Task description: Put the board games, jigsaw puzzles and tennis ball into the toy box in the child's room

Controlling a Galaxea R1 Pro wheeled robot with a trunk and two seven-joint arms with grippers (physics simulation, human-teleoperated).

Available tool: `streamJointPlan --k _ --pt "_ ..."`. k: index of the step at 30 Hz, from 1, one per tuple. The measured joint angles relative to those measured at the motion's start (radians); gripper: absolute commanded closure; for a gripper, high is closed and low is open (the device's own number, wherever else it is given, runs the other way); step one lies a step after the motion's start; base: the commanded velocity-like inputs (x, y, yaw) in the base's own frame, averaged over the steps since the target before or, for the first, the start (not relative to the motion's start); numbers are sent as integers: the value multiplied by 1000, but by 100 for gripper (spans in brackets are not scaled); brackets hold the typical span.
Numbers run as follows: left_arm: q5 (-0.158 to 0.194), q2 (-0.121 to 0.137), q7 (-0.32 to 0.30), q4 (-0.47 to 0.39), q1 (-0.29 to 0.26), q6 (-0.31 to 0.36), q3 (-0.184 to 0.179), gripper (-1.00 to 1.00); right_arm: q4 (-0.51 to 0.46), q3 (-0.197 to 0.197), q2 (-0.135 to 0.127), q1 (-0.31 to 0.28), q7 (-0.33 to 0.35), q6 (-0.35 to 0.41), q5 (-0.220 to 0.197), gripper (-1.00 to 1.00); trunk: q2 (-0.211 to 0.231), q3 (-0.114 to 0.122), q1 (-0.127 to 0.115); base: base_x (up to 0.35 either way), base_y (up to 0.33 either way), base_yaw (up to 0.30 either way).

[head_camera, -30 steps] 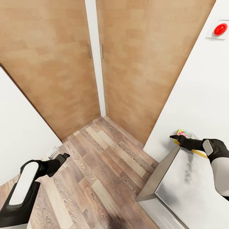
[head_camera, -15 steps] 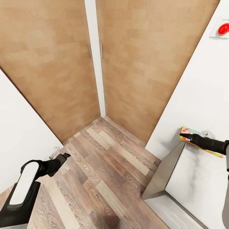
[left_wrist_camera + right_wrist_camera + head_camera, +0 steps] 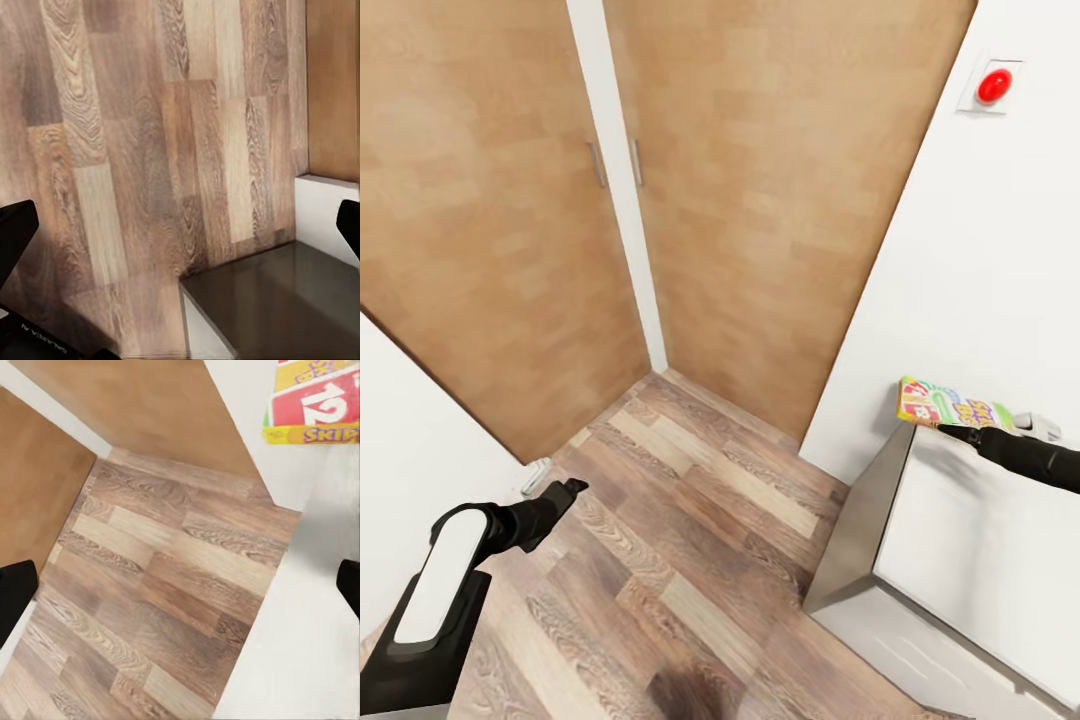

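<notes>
Wood plank floor spreads below the head camera, running up to two tall wooden doors with slim handles, and a red round wall button sits high on the white wall. Down at the left, the left gripper hangs over the planks with nothing near its tips; how wide it stands is hard to read from up here. Over on the right, the SKIP-BO board game lies at the far corner of a light grey top, close against the wall, and the right gripper is just beside its near edge. Touching or just clear? Cannot tell from this angle.

On to the left wrist: planks and the corner of a dark cabinet top, and both black fingertips sit far apart at the picture's edges. Wide open, empty.

Right wrist now: the SKIP-BO box ahead, its yellow edge facing the camera, floor beyond the grey top's edge. Both fingertips are again spread to the frame's sides, so nothing is held.

My read: this is the drawing back from a board game just set down and let go. Next comes moving the open right gripper away from the box, which stays lying on the corner of the top.
</notes>
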Motion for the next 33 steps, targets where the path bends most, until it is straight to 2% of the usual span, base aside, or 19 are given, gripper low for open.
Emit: streamJointPlan --k 11,22,33 --pt "-1 0 -9 30 -4 -8 -30 -100 18 -1 -6 7 -14 0 0 -100 0 -2 0 0 27 -199" --pt "-1 -1 -53 99 -23 -12 -45 -100 26 0 -2 8 -33 0 -1 -100 0 -3 0 0 5 -39" --pt "-10 -1 -108 133 -31 -15 -82 -100 12 -1 4 13 -36 0 -8 -100 0 -2 0 0 1 -49"
